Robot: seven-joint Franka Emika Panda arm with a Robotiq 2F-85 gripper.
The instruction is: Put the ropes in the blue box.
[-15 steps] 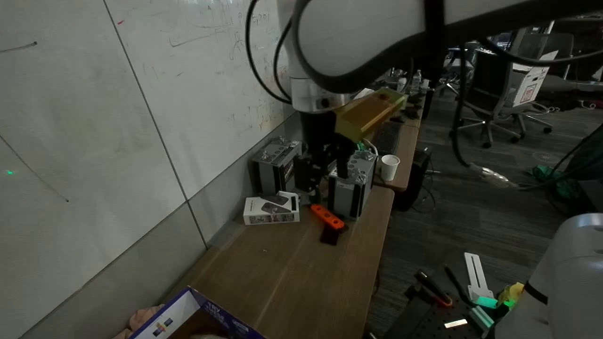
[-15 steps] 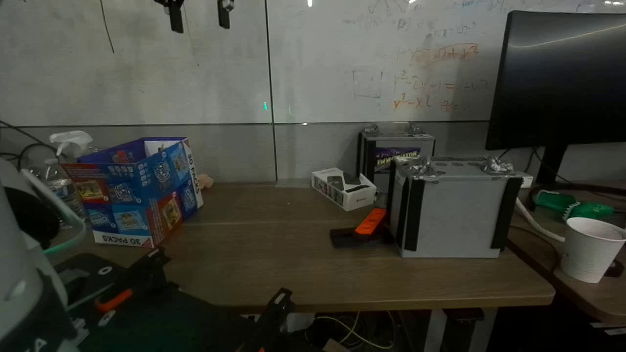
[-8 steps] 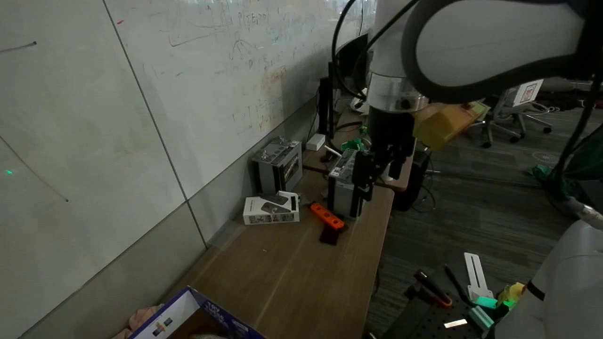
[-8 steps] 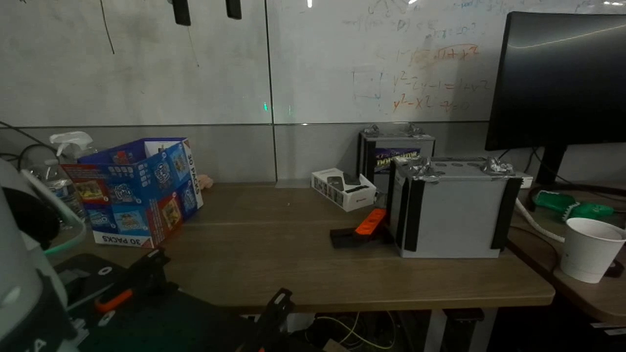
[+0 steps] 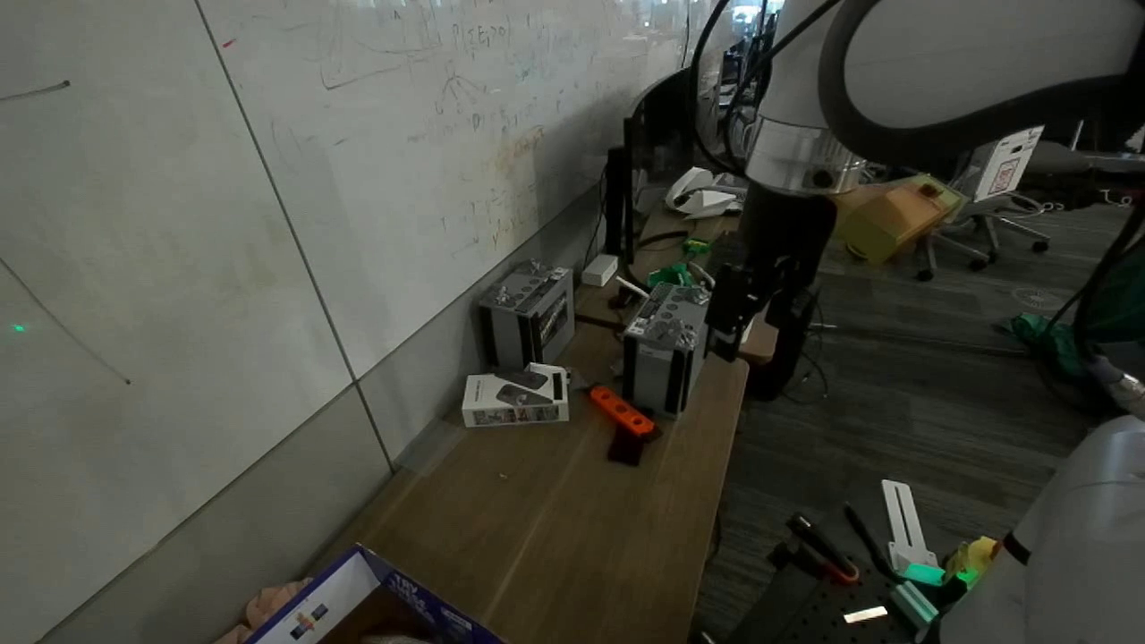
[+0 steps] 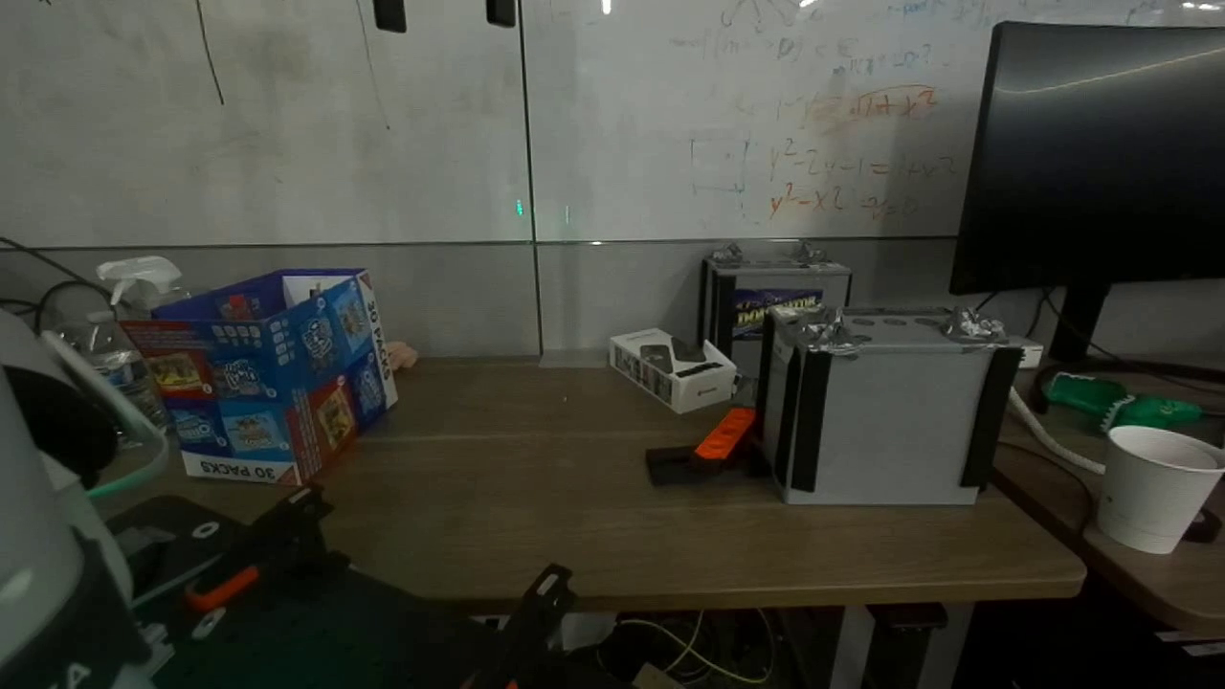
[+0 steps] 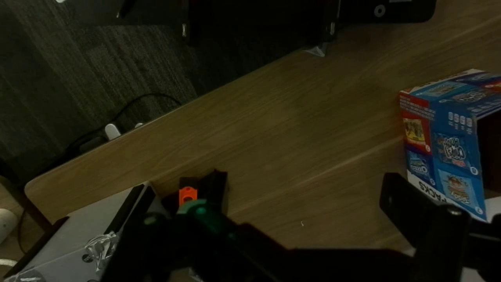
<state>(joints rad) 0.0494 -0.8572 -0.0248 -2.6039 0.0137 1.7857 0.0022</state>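
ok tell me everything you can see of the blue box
The blue box looks like printed cardboard: blue and red outer walls with snack pictures and white edging. In an exterior view, "30 PACKS" reads upside down along its lower edge. It stands on the table, open at the top, partly brown inside. Something pale shows inside, too cut off to identify. A pinkish thing lies beside it; whether they touch is unclear. The fingers hang clear of it.

The black two-fingered gripper (image 5: 759, 315) is being moved away from the marker-scribbled whiteboard (image 5: 429, 179); in an exterior view, a black flat monitor (image 5: 660, 109) is being uncovered
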